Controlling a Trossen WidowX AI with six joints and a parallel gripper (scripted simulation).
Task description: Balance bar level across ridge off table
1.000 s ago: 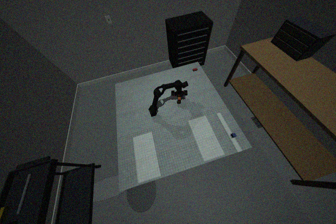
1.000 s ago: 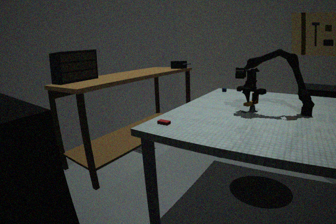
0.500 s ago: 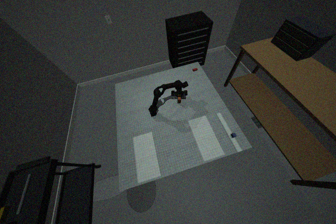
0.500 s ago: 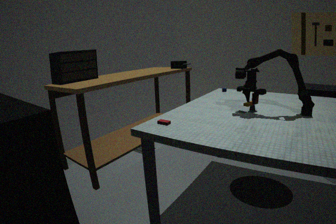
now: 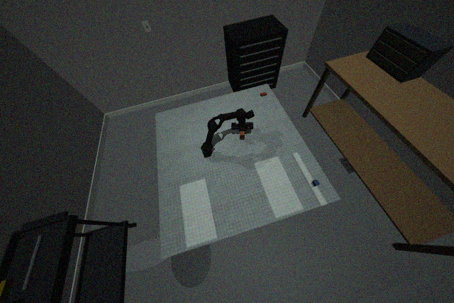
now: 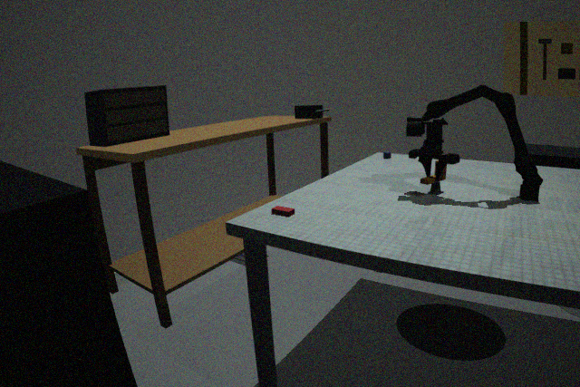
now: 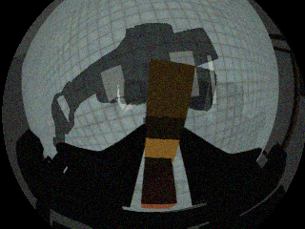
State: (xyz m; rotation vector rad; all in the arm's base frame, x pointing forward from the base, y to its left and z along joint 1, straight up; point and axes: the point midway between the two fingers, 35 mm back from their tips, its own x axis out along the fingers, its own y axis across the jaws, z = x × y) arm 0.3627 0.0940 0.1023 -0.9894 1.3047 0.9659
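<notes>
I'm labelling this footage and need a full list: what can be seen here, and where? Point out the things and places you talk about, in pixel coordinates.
Orange-brown bar (image 5: 242, 133) (image 6: 427, 180) (image 7: 172, 91): one, in the jaws, above the tabletop
Red block (image 5: 263, 94) (image 6: 283, 210): one, near a table corner
Blue block (image 5: 315, 182) (image 6: 387, 155): one, near the table's edge
Table (image 5: 176, 138) (image 6: 374, 233): one, pale, gridded top, under the arm
Workbench (image 5: 388, 98) (image 6: 210, 134): one, wood-coloured top and lower shelf, beside the table
Drawer cabinet (image 5: 255, 28): one, black, by the wall
Ridge: cannot tell it apart
Arm (image 5: 211, 129) (image 6: 510, 115): one, black, on the table
</notes>
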